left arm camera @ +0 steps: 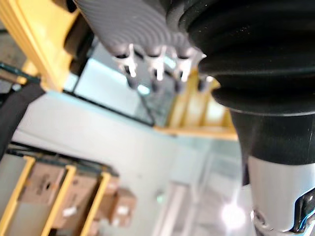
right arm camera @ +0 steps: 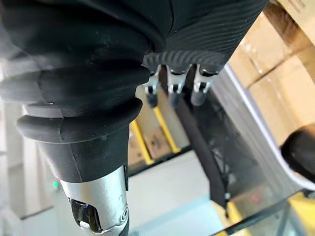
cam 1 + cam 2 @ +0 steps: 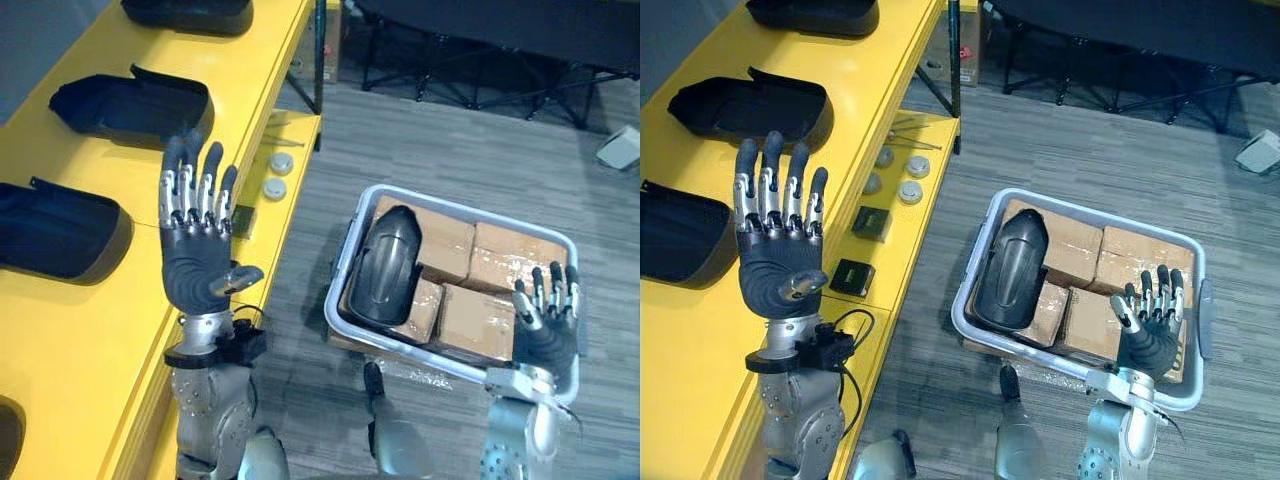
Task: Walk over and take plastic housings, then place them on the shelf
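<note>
Warehouse: yellow shelving, cardboard boxes

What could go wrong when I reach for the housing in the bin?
The housing lies across uneven cardboard boxes, so it may slide when gripped. The open right hand hovers by the bin rim and could catch it. The shelf beside the open left hand already holds housings; a careless placement could knock one.

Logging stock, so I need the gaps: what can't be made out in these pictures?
- Farthest housing on the shelf: cut off by the eye views' top edge.
- Boxes in the bin: partly hidden under a housing and the right hand.
- Round parts: too small to identify.
</note>
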{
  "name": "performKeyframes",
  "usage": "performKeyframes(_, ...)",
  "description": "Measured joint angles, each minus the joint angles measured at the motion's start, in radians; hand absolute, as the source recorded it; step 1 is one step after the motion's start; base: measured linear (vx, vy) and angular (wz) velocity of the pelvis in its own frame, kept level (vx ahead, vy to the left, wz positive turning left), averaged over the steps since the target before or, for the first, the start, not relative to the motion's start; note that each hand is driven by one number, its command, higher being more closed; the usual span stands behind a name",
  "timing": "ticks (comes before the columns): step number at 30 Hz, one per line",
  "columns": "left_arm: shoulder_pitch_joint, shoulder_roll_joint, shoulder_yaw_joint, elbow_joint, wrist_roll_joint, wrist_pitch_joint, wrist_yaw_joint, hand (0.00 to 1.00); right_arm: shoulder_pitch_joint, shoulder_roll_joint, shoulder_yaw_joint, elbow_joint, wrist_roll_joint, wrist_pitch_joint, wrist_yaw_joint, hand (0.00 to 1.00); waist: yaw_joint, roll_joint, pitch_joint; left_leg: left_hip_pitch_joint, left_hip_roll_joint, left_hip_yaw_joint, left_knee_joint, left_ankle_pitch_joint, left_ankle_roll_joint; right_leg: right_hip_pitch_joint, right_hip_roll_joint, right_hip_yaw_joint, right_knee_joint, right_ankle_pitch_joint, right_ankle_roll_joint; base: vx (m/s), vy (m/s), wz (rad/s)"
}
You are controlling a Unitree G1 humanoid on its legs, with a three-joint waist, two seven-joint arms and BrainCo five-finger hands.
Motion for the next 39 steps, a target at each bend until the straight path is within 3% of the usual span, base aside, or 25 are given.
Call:
performKeyframes(4,0.024,0.02,0.001,0.018,-0.009,-0.019,-0.001,0.0,-0.039,-0.001,-0.007,0.0,-0.029,0.003,-0.063,0.0,0.003,-0.014,0.018,0.002,-0.012,0.006,-0.002,-0.003,0.004,-0.005,-0.009,0.006,-0.004,0.002,-0.001,-0.1,0.003,-0.06)
performKeyframes(6,0.024,0.032,0.001,0.034,-0.007,-0.019,-0.001,0.0,-0.066,-0.006,-0.008,0.0,-0.029,0.012,-0.075,0.0,0.005,-0.016,0.022,-0.002,-0.014,0.017,0.002,-0.003,0.005,-0.015,-0.014,-0.003,-0.011,-0.018,-0.019,-0.13,0.005,-0.21)
performKeyframes(8,0.018,0.028,0.001,0.035,-0.007,-0.018,-0.001,0.0,-0.11,-0.027,-0.019,0.013,-0.052,0.058,-0.109,0.0,0.003,-0.001,0.031,-0.006,-0.021,0.032,-0.013,0.004,0.013,-0.031,-0.031,-0.054,-0.002,-0.045,-0.058,-0.04,0.012,-0.19)
performKeyframes(10,0.002,0.027,-0.005,0.033,-0.007,-0.018,-0.003,0.0,-0.147,-0.044,-0.038,0.069,-0.068,0.076,-0.145,0.0,0.004,0.006,0.035,-0.02,-0.029,0.028,-0.012,0.006,0.014,-0.039,-0.044,-0.075,-0.002,-0.038,-0.06,0.0,0.017,0.08)
performKeyframes(11,-0.021,0.028,-0.008,0.033,-0.007,-0.016,-0.003,0.0,-0.205,-0.064,-0.051,0.186,-0.076,0.118,-0.201,0.0,0.014,0.004,0.039,-0.023,-0.042,0.019,-0.01,0.005,0.014,-0.041,-0.059,-0.085,-0.002,0.015,-0.041,-0.01,0.025,0.19)
performKeyframes(15,-0.078,0.027,-0.008,0.033,-0.008,-0.001,-0.023,0.0,-0.324,-0.111,-0.07,0.375,-0.107,0.176,-0.29,0.0,0.04,0.039,0.073,-0.051,-0.042,-0.031,-0.007,0.007,0.012,-0.037,-0.062,-0.131,-0.001,0.027,-0.027,0.01,0.006,0.31)
performKeyframes(19,-0.124,0.032,-0.01,0.035,-0.007,0.039,-0.058,0.0,-0.495,-0.181,-0.106,0.564,-0.106,0.206,-0.369,0.0,0.07,0.033,0.11,-0.077,-0.046,-0.08,-0.008,0.01,0.011,-0.03,-0.068,-0.187,-0.002,0.029,-0.025,-0.01,-0.007,0.32)
performKeyframes(26,-0.171,0.079,-0.02,0.074,-0.005,0.061,-0.081,0.0,-0.694,-0.327,-0.133,0.771,-0.105,0.263,-0.387,0.0,0.095,0.043,0.148,-0.11,-0.09,-0.137,-0.012,0.027,0.034,-0.023,-0.107,-0.293,-0.002,0.061,-0.031,-0.02,0.023,0.29)
performKeyframes(29,-0.185,0.098,-0.048,0.093,-0.005,0.061,-0.081,0.0,-0.739,-0.364,-0.133,0.85,-0.106,0.285,-0.384,0.0,0.117,0.042,0.151,-0.114,-0.111,-0.142,-0.012,0.03,0.039,-0.024,-0.126,-0.307,-0.002,0.064,-0.031,-0.02,0.046,0.12)
performKeyframes(39,-0.226,0.116,-0.091,0.156,-0.005,0.06,-0.077,0.0,-0.85,-0.439,-0.114,1.03,-0.105,0.382,-0.364,0.0,0.126,0.045,0.16,-0.146,-0.129,-0.163,-0.003,0.035,0.047,-0.047,-0.141,-0.324,-0.001,0.087,-0.034,-0.01,0.014,0.03)
